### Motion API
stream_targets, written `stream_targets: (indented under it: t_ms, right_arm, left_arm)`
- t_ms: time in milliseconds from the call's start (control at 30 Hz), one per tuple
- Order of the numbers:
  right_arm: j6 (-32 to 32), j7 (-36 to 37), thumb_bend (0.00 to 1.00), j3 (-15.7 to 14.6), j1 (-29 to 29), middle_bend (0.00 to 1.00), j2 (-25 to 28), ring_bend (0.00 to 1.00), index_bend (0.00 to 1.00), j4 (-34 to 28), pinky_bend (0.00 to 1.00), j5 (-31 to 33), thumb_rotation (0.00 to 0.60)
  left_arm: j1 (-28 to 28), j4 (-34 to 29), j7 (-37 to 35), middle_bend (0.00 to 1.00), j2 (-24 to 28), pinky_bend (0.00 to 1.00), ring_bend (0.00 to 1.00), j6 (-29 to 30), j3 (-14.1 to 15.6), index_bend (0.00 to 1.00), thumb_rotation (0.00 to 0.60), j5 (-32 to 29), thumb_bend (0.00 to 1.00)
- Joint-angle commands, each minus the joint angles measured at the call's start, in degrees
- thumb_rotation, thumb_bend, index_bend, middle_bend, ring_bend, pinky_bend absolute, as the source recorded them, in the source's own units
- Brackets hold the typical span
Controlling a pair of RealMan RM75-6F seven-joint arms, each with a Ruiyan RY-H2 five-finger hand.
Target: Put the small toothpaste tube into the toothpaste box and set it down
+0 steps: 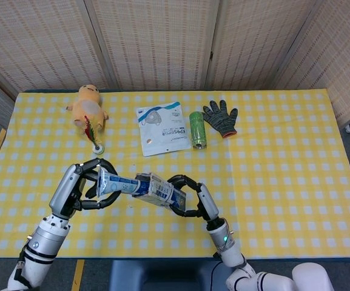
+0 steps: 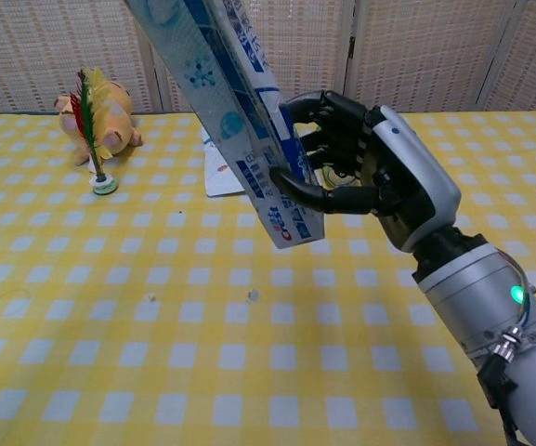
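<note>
Gripping the blue-and-white cardboard toothpaste box (image 1: pixel 161 190) in the right hand (image 1: pixel 190 197), tilted, held up off the yellow checked surface (image 1: pixel 284 163). Holding the small blue-and-white toothpaste tube (image 1: pixel 115 182) in the left hand (image 1: pixel 80 185), its far end meeting the box's open mouth, between both hands.

My left hand (image 1: pixel 77 188) left of my right hand (image 1: pixel 193 197), blue-and-white cardboard toothpaste box (image 1: pixel 159 190) between them above the yellow-checked counter (image 1: pixel 284 157), small toothpaste tube (image 1: pixel 115 182) at its left end, yellow plush toy (image 1: pixel 88 106) behind
</note>
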Motion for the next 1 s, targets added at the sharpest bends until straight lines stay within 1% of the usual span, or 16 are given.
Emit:
stream_targets:
  t_ms: [33, 200, 400, 467, 533, 600, 667, 700, 800, 1000]
  right_arm:
    - [-0.5, -1.1, 0.31, 0.0, 0.3, 0.36, 0.0, 0.43, 0.47, -0.8, 0.47, 0.1, 0.6]
    - [-0.7, -2.5, 0.31, -0.3, 0.4, 0.36, -0.2, 0.44, 0.47, -1.6, 0.47, -0.1, 0.6]
    - [-0.7, -3.0, 0.31, -0.4, 0.5, 0.36, -0.4, 0.43, 0.47, -2.6, 0.47, -0.1, 0.6]
    - [-0.6, -3.0, 0.31, -0.3, 0.4, 0.36, -0.3, 0.43, 0.47, -2.9, 0.47, -0.1, 0.6]
    - [-0.5, -3.0, 0.31, -0.4, 0.4, 0.36, -0.1, 0.44, 0.47, -3.0, 0.47, -0.1, 0.6]
    - [-0.4, -2.9, 0.31, -0.5, 0.3, 0.36, -0.1, 0.44, 0.47, -3.2, 0.47, -0.2, 0.6]
    - [-0.2, -3.0, 0.31, -0.6, 0.2, 0.36, 0.1, 0.44, 0.47, -3.4, 0.47, -0.3, 0.6]
    - [-0.2, -3.0, 0.31, -0.6, 0.2, 0.36, 0.1, 0.44, 0.47, -3.4, 0.47, -0.4, 0.6]
    - [-0.2, -3.0, 0.31, -0.7, 0.1, 0.36, 0.3, 0.44, 0.47, -3.7, 0.47, -0.3, 0.6]
    - [-0.2, -2.6, 0.31, -0.9, -0.1, 0.36, 0.5, 0.44, 0.47, -3.7, 0.47, -0.2, 0.6]
  left_arm:
    - [-0.5, 0.0, 1.8, 1.0, -1.4, 1.0, 1.0, 0.2, 0.4, 0.82, 0.6, -0.4, 0.52]
    - [-1.4, 0.0, 4.9, 1.0, -3.9, 1.0, 1.0, 0.4, 0.8, 0.81, 0.6, -1.9, 0.52]
    - [-1.9, 0.0, 8.4, 1.0, -6.3, 1.0, 1.0, 1.1, 1.5, 0.72, 0.6, -3.1, 0.52]
    - [-2.0, 0.0, 8.7, 1.0, -6.7, 1.0, 1.0, 1.1, 1.5, 0.66, 0.6, -3.8, 0.52]
    - [-2.3, 0.0, 8.8, 1.0, -6.4, 1.0, 1.0, 0.1, 1.6, 0.46, 0.6, -4.5, 0.46]
    - [-2.6, 0.0, 8.4, 1.0, -5.7, 1.0, 1.0, -1.0, 1.5, 0.21, 0.6, -5.1, 0.35]
    - [-2.8, 0.0, 7.6, 1.0, -4.9, 1.0, 1.0, -2.0, 1.3, 0.08, 0.6, -5.5, 0.29]
    - [-2.8, 0.0, 7.2, 1.0, -4.6, 1.0, 1.0, -2.3, 1.2, 0.05, 0.6, -5.6, 0.27]
    - [-2.9, 0.0, 6.1, 1.0, -3.6, 1.0, 1.0, -3.1, 0.7, 0.02, 0.6, -5.9, 0.25]
    - [-2.3, 0.0, 4.4, 1.0, -2.6, 1.0, 1.0, -2.7, 0.2, 0.01, 0.6, -4.8, 0.24]
